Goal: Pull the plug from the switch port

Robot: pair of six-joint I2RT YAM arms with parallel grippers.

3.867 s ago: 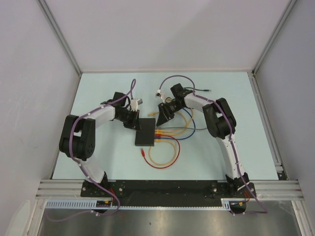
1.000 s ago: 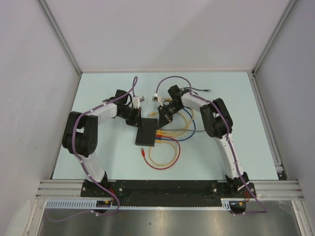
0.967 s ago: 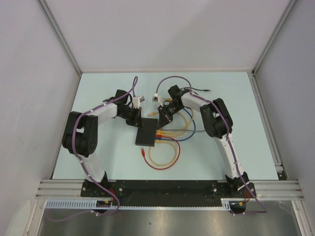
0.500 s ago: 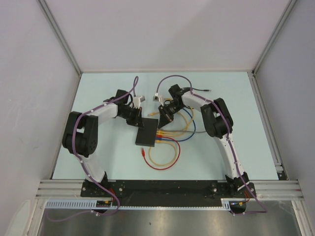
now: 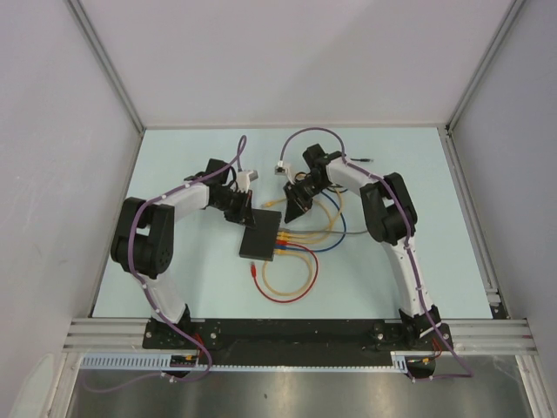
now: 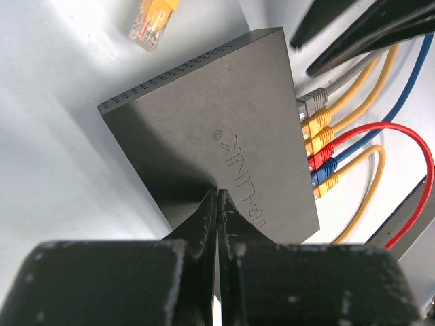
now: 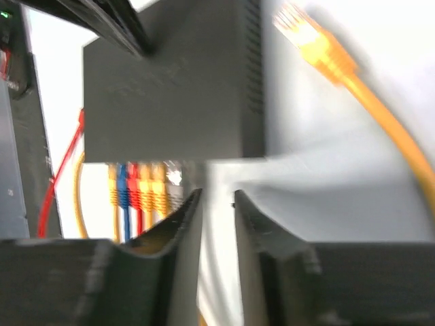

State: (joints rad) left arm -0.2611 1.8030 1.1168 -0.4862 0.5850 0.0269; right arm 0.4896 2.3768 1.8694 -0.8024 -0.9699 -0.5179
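Flat matte-black switch [image 6: 204, 142], coloured plugs [image 6: 318, 146] along one edge

One switch [image 6: 217, 149], six plugged cables [image 6: 319, 157], some loose plugs [image 6: 153, 20]

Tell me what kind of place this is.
Probably a robotics lab test cell: grey panel walls enclose a table, two arms bolted at its edge, a switch with cables laid out.
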